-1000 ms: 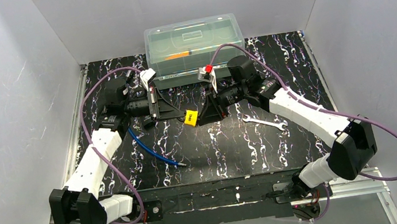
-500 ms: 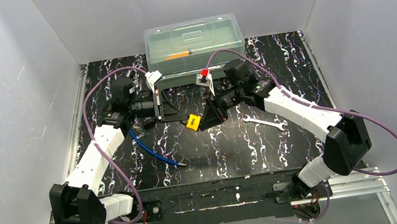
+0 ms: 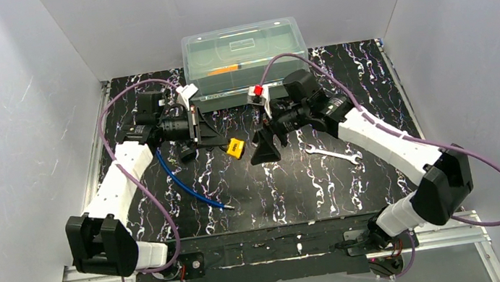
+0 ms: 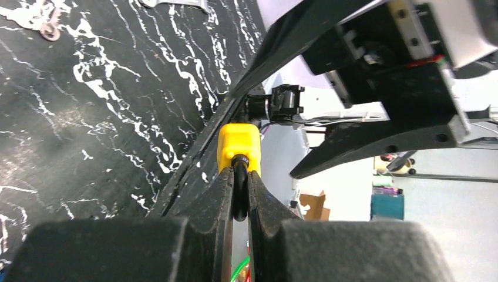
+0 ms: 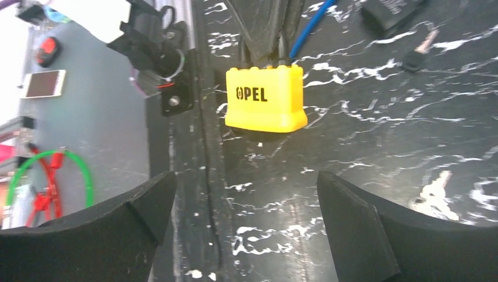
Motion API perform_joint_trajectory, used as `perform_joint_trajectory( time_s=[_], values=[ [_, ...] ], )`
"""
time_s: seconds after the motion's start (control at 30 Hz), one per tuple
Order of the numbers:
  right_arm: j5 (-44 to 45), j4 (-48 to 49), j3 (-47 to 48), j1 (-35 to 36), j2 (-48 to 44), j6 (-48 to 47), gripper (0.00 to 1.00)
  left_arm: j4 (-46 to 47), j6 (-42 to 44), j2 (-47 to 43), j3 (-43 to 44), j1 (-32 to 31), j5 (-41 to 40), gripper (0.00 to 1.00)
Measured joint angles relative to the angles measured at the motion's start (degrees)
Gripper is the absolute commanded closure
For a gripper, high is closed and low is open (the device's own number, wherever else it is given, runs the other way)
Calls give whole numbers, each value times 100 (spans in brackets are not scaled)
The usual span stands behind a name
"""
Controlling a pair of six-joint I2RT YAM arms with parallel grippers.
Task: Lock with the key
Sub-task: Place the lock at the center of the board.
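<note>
A yellow padlock point(image 3: 235, 147), marked OPEL point(image 5: 265, 97), hangs well above the black marbled table. My left gripper point(image 3: 222, 142) point(image 4: 239, 176) is shut on its black shackle point(image 4: 239, 188), which runs between the two fingers. Just right of the padlock, my right gripper point(image 3: 264, 139) point(image 5: 246, 188) is wide open and faces the padlock's front with nothing between its fingers. The small silvery key point(image 5: 433, 192) point(image 4: 26, 16) lies flat on the table near the right gripper's finger. No gripper holds it.
A clear plastic box point(image 3: 244, 54) stands at the back. A silver wrench point(image 3: 333, 154) lies right of centre, and a blue cable point(image 3: 191, 189) curves at front left. A black block point(image 5: 390, 7) and a small dark-headed item point(image 5: 418, 53) lie beyond the padlock.
My right gripper was closed against the padlock and has now opened wide and let it go. The left gripper has carried the padlock slightly left.
</note>
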Motion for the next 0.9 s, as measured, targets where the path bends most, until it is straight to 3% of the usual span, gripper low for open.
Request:
perform_joint_trajectory(
  time_s=[0.17,0.37,0.53,0.9],
  values=[
    [802,-320,385,72,-146,-309,0,-514,355,20,110,39,-214,100],
    [1745,-492,940,574,87,-396,0,-581,187,19,110,37,-292,100],
    [2229,-564,1089,1105,316,-483,4,-559,-12,3,102,37,-342,100],
    [2913,-634,1152,1418,634,-583,17,-516,-213,-16,55,37,-398,100]
  ],
)
